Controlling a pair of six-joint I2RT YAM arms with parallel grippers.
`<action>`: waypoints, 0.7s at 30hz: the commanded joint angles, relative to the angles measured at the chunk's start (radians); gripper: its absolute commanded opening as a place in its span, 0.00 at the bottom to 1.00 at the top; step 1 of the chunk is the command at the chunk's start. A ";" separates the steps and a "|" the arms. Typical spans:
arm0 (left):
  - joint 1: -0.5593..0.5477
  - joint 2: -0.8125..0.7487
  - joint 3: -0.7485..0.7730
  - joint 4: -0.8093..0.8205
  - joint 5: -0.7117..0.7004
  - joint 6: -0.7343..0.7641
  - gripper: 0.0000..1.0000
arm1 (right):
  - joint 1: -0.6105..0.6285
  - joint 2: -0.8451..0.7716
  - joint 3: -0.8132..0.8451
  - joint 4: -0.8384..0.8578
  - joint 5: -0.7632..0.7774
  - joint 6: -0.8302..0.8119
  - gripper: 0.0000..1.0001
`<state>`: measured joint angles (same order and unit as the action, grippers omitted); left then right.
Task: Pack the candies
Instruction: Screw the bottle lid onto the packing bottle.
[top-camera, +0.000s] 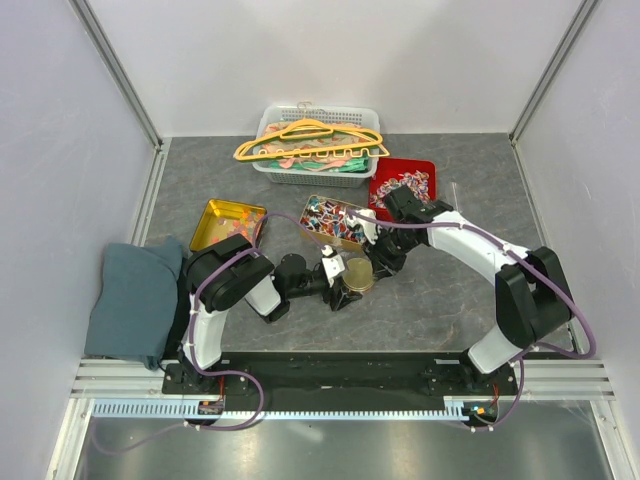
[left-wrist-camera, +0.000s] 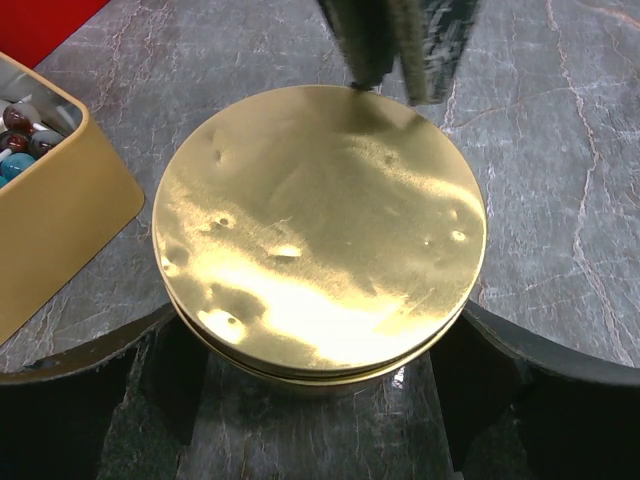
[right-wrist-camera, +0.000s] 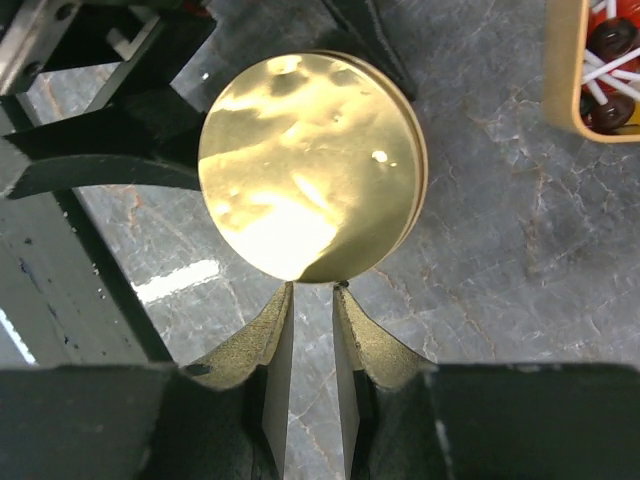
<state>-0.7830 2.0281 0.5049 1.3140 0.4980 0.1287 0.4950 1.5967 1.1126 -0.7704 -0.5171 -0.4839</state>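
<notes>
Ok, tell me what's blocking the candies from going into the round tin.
The gold lid sits on the tin, covering its mouth. It must come off first. The candies lie in the tray beside it; the right fingers are at the lid's rim.

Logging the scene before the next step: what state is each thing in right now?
Round tin: upright, lid on.
Left end effector: closed around the round tin's sides.
Right end effector: slightly open, tips at the lid's edge.
Rectangular tin: open, holding wrapped candies.
Red tray: uncovered, holding wrapped candies.
Basket: piled with hangers.
</notes>
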 joint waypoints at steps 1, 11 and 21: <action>0.002 -0.025 0.017 -0.013 -0.055 0.048 0.83 | 0.010 -0.061 0.021 -0.015 -0.015 -0.001 0.29; 0.002 -0.025 0.017 -0.015 -0.047 0.046 0.83 | 0.011 0.068 0.223 0.013 0.002 0.001 0.33; 0.002 -0.023 0.018 -0.016 -0.044 0.046 0.83 | 0.025 0.233 0.334 0.026 -0.060 -0.007 0.35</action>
<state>-0.7830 2.0281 0.5117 1.3079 0.4801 0.1287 0.5079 1.7996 1.3876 -0.7635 -0.5274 -0.4835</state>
